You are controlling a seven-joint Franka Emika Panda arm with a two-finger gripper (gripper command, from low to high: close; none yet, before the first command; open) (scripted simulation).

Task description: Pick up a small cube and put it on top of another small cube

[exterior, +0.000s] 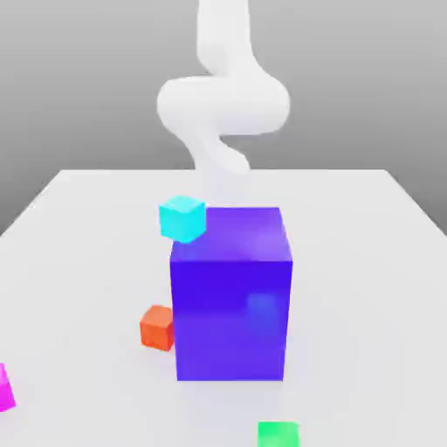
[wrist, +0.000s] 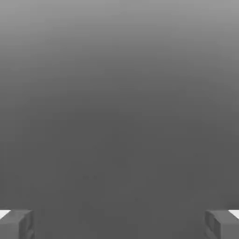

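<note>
Gripper Spread and Holding Nothing, Small Cubes Around Big Block

I see my gripper (wrist: 119, 225) with its fingers wide apart, nothing between them. Relative to the large blue block (exterior: 231, 319), the orange cube (exterior: 157, 329) is just beside, toward the exterior view's left; the cyan cube (exterior: 182, 219) overlaps its upper corner, support unclear; the green cube (exterior: 278, 434) is in front. Which one I must lift, I cannot tell. Each is probably light and stiff, so I should take two opposite flat sides, squarely, against slipping.

Cyan cube (exterior: 182, 219) at big blue block's (exterior: 230, 297) upper left corner
</note>
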